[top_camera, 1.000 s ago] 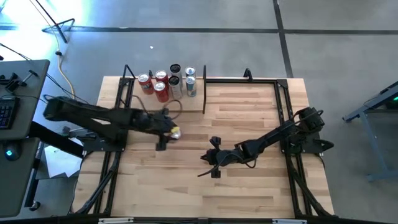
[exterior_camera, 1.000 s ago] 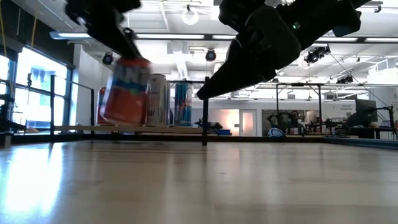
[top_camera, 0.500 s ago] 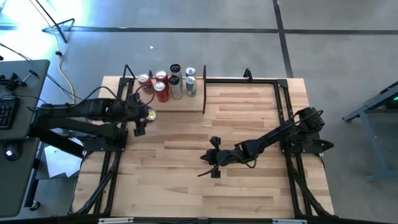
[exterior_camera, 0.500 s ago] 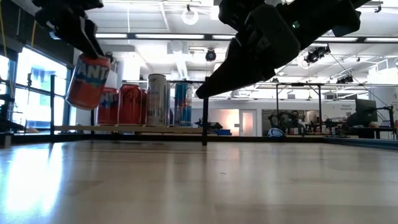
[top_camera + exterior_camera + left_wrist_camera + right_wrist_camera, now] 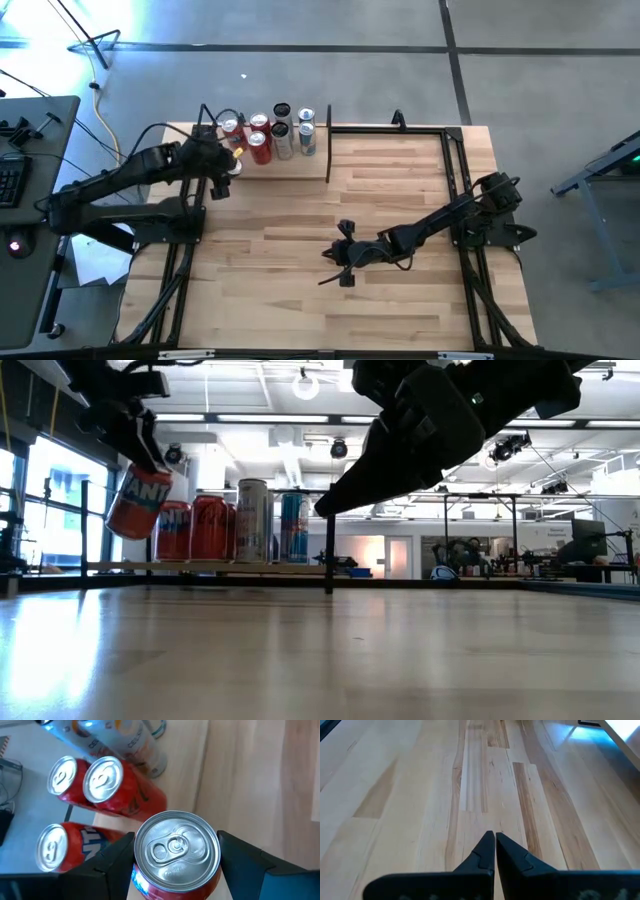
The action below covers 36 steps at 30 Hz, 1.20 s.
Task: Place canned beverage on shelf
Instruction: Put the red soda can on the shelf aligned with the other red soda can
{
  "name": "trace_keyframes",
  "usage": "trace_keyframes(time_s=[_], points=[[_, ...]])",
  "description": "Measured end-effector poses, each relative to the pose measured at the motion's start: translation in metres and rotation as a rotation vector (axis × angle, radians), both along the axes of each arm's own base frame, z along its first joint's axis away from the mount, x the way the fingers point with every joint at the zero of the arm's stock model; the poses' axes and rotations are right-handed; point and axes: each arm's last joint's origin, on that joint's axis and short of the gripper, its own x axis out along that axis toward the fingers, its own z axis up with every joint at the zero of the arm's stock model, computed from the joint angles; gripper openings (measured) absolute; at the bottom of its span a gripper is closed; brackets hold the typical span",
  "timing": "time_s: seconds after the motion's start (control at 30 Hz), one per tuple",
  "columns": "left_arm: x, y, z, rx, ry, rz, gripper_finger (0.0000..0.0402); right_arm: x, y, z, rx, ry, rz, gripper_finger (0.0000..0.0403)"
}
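Held can (image 5: 138, 501): orange-red body, white lettering, blue patch low on side; silver top (image 5: 176, 851).
Shelf (image 5: 300, 168): pale wood, black frame.
Cans on shelf: three red with silver tops (image 5: 103, 779); two silver-grey (image 5: 252, 520); two blue with silver (image 5: 294, 526).
Table (image 5: 485, 785): light planks, darker brown streaks.
Arms, fingers (image 5: 482, 855): black.

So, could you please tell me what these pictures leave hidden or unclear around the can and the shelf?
- Held orange can: its label is cut short by the left pincer in the low view.
- Shelf: in the high view the left arm covers the spot beneath the can.
- Cans on the shelf: labels too small in the high view.
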Motion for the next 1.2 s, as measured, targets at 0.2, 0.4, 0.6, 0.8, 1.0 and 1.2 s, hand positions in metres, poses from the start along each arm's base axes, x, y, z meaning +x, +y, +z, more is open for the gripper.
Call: trace_keyframes(time_s=[0.2,0.4,0.6,0.8,1.0,1.2], points=[[-0.003,0.02,-0.005,0.017,-0.059,0.031,0.0232,0.0,0.0,0.0,0.0,0.0,0.001,0.0],[-0.006,0.038,-0.01,0.007,-0.066,0.077,0.0232,0.0,0.0,0.0,0.0,0.0,0.001,0.0],[-0.007,0.051,-0.016,-0.057,-0.058,0.131,0.0232,0.0,0.0,0.0,-0.001,0.0,0.001,0.0],[-0.006,0.059,-0.021,-0.084,-0.046,0.189,0.0255,0.0,0.0,0.0,-0.007,0.001,0.004,0.0],[-0.005,0.063,-0.02,-0.059,-0.063,0.2,0.0263,0.0,0.0,0.0,-0.007,0.001,0.005,0.0],[-0.004,0.065,-0.017,-0.035,-0.087,0.2,0.0245,0.0,0.0,0.0,-0.007,0.001,0.005,0.0]])
